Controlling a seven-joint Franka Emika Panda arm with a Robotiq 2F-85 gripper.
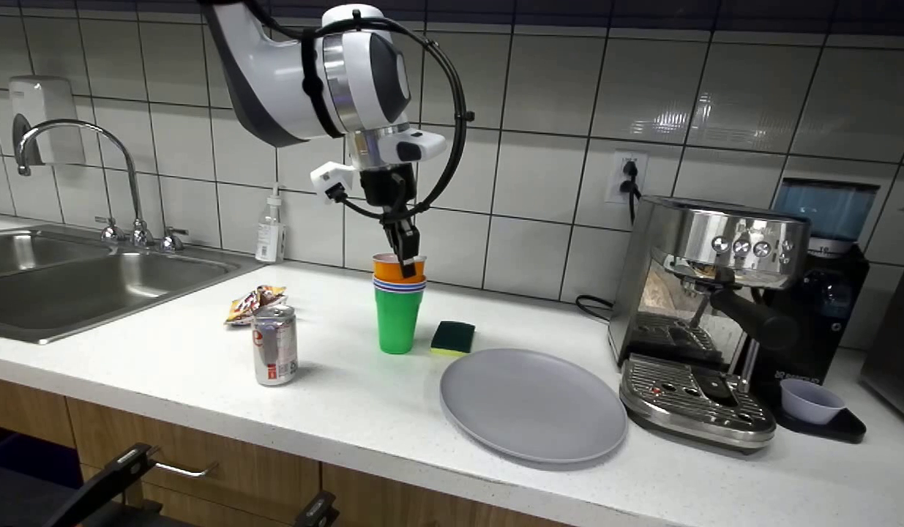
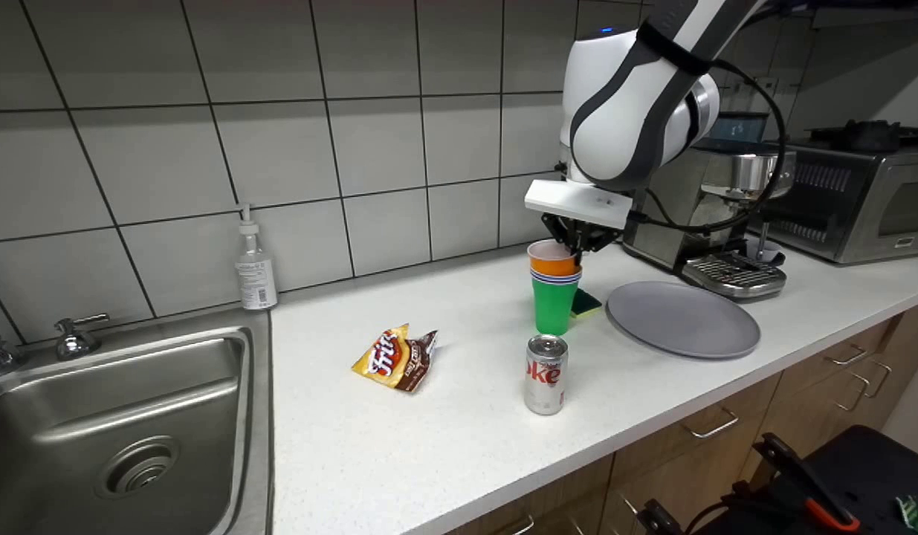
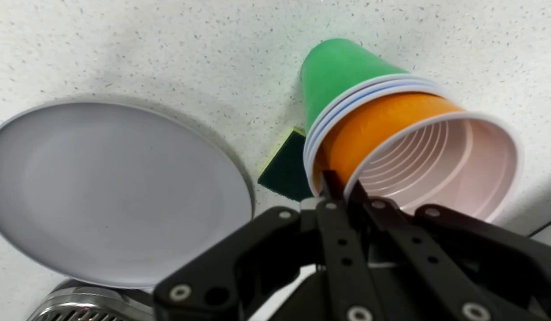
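Note:
An orange cup (image 3: pixel 382 129) with a pale inside sits part-way down in a green cup (image 3: pixel 342 67). Several white and blue rims show at the green cup's mouth, so cups are nested there. My gripper (image 3: pixel 345 186) is shut on the wall of the orange cup at its rim, one finger inside the cup and one outside. In both exterior views the gripper (image 1: pixel 408 265) comes down from above at the cup's side, and the green cup (image 2: pixel 554 308) stands upright on the counter. The orange cup (image 2: pixel 548 261) sticks up above the other rims. Its lower part is hidden.
A dark green sponge (image 1: pixel 453 337) lies beside the cups, with a grey plate (image 1: pixel 533 406) near it. A silver can (image 2: pixel 545 375) and a snack bag (image 2: pixel 398 359) are on the counter. A coffee machine (image 1: pixel 704 322) and a sink (image 1: pixel 129 289) stand at opposite ends.

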